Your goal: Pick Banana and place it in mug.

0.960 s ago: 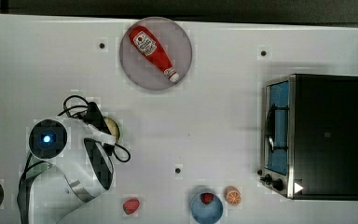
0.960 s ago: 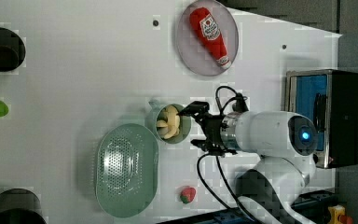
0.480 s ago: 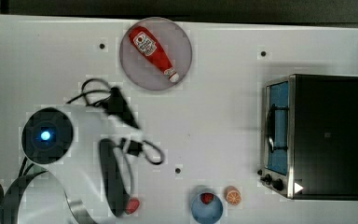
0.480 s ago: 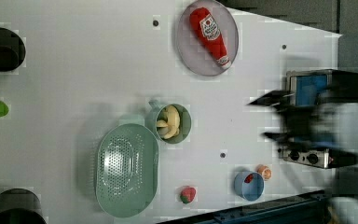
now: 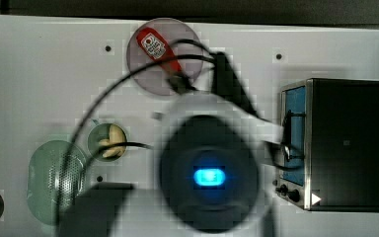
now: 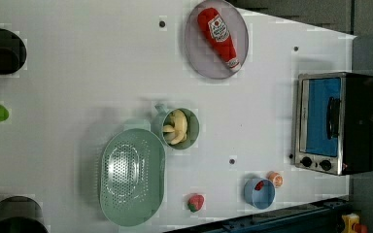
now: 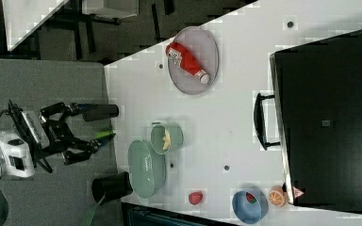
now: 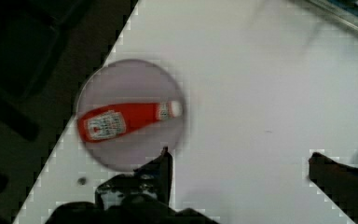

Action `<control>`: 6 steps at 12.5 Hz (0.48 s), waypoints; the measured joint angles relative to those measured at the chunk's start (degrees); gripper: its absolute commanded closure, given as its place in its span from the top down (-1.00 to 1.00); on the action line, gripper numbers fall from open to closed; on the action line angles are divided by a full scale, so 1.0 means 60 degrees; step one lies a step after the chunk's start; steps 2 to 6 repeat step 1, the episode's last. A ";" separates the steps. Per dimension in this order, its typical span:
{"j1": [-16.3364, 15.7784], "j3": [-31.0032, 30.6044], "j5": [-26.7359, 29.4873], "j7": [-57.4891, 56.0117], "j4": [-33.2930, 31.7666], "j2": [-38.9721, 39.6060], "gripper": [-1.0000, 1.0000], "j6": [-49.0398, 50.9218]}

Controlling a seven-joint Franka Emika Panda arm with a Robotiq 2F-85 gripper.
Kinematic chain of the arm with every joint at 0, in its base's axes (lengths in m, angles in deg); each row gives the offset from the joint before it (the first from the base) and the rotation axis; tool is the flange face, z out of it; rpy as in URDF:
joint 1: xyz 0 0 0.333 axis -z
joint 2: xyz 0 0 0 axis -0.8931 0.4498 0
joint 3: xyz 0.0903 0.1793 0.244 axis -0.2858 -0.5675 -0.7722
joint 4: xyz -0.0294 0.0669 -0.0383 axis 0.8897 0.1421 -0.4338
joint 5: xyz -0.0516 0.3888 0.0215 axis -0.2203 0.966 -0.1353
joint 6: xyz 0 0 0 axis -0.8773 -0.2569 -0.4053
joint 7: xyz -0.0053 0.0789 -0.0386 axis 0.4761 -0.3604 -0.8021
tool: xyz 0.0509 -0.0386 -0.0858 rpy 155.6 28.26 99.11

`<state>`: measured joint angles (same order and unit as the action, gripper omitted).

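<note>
The banana (image 6: 177,127) lies inside the pale mint mug (image 6: 194,130), which stands next to the green colander (image 6: 132,174). In the top view the banana (image 5: 111,143) shows in the mug (image 5: 93,140) at the top view's left. My gripper (image 8: 242,163) is open with nothing between its fingers (image 8: 164,164), hanging high over the table near the ketchup plate (image 8: 130,79). In the right view the open gripper (image 7: 80,131) appears well apart from the mug (image 7: 175,139). My blurred arm (image 5: 207,173) covers the middle of the top view.
A red ketchup bottle (image 6: 218,33) lies on a grey plate (image 6: 194,48). A toaster oven (image 6: 330,124) stands at the left view's right. A blue bowl (image 6: 260,193), an orange slice (image 6: 275,178) and a strawberry (image 6: 195,202) sit near the front edge. Black cups (image 6: 2,51) stand at the left view's left.
My gripper has left the mug, risen and swung across toward the ketchup plate and oven. The banana stays in the mug. The gripper stayed open.
</note>
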<state>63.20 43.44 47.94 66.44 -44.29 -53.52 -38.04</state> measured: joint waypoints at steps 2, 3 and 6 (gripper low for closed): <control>0.0172 0.0198 -0.0263 -0.0513 0.0233 0.0093 1.00 0.0401; 0.0172 0.0198 -0.0263 -0.0513 0.0233 0.0093 1.00 0.0401; 0.0172 0.0198 -0.0263 -0.0513 0.0233 0.0093 1.00 0.0401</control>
